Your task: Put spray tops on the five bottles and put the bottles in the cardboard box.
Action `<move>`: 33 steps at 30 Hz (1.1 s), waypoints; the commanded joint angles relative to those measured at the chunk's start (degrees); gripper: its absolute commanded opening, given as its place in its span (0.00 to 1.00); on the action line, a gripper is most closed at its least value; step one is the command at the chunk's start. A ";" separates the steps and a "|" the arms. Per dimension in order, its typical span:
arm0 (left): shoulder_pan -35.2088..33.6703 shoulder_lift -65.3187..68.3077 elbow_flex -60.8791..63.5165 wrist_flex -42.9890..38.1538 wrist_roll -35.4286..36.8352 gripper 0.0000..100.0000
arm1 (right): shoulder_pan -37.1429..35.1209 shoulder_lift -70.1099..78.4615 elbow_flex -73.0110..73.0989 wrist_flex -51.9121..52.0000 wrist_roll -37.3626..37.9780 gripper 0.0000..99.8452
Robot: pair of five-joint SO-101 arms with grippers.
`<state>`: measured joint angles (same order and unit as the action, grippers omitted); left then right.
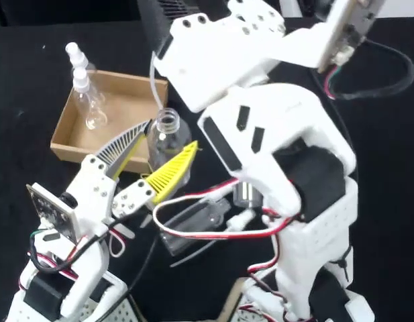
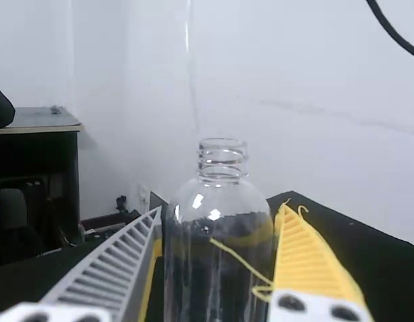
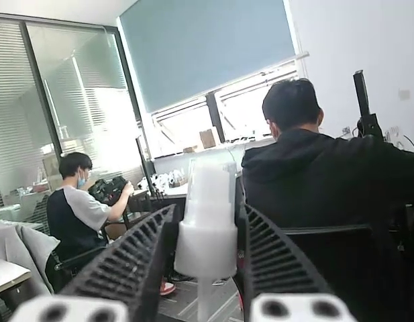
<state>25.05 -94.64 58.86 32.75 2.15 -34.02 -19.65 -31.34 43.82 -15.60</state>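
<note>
A clear open-necked bottle is held upright in the air, at the cardboard box's near right corner. My left gripper is shut on its body, grey finger on one side, yellow finger on the other. The left wrist view has the bottle between those fingers, threaded neck bare. My right gripper is raised and shut on a white spray top. The top's thin dip tube hangs down above and slightly left of the bottle's neck. Two capped bottles stand at the box's far left corner.
A clear bottle lies on the black table under red and white cables, with a white spray top beside it. Another clear bottle lies by the right arm's base. The right arm's white body takes up the table's middle.
</note>
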 commanded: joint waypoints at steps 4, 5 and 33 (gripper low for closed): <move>0.40 -0.26 -0.57 -1.58 0.26 0.23 | 1.23 -1.98 0.31 2.55 0.09 0.10; 0.40 -0.26 -0.66 -1.67 0.26 0.23 | 1.23 -2.59 0.66 2.99 0.09 0.10; 0.31 -0.26 1.01 -3.16 0.00 0.23 | 4.22 -8.66 4.35 -3.08 0.18 0.10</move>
<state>25.05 -94.73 60.70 31.08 2.24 -33.14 -26.15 -25.80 41.89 -15.60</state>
